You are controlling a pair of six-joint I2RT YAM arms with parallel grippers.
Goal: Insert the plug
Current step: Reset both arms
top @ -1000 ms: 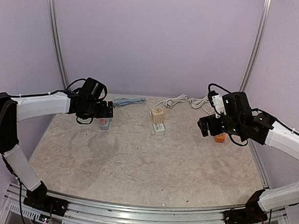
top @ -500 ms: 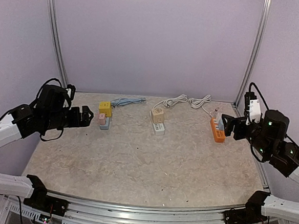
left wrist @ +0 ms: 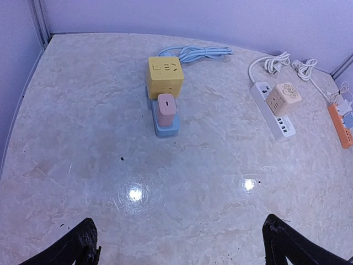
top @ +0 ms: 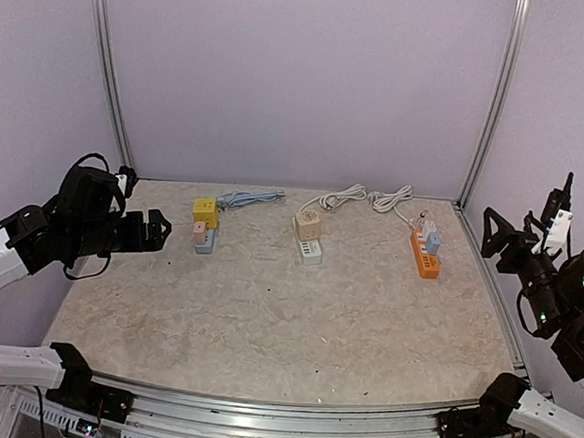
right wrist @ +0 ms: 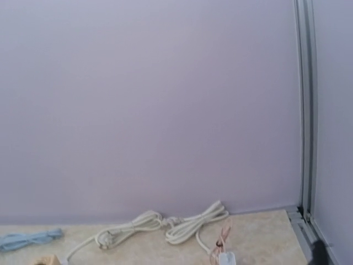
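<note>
Three power strips lie along the back of the table. A blue strip (top: pixel 205 243) (left wrist: pixel 165 126) carries a yellow cube (top: pixel 204 211) (left wrist: pixel 165 77) and a pink plug (top: pixel 200 230) (left wrist: pixel 166 109), both seated upright. A white strip (top: pixel 311 248) (left wrist: pixel 274 112) carries a beige cube (top: pixel 308 225) (left wrist: pixel 287 95). An orange strip (top: pixel 426 256) (left wrist: pixel 341 125) has a small pale plug (top: pixel 431 239) on it. My left gripper (top: pixel 156 230) (left wrist: pixel 179 248) hangs open and empty, left of the blue strip. My right gripper (top: pixel 499 237) is open and empty, raised right of the orange strip.
White coiled cords (top: pixel 364 197) (right wrist: pixel 165 226) and a light blue cord (top: pixel 253 196) (left wrist: pixel 193 53) lie against the back wall. A metal post (right wrist: pixel 305 110) stands in the back right corner. The right wrist view mostly shows the purple wall.
Both arms have drawn back from the strips, the left toward the left edge, the right toward the right edge and upward. The strips and plugs have not moved.
</note>
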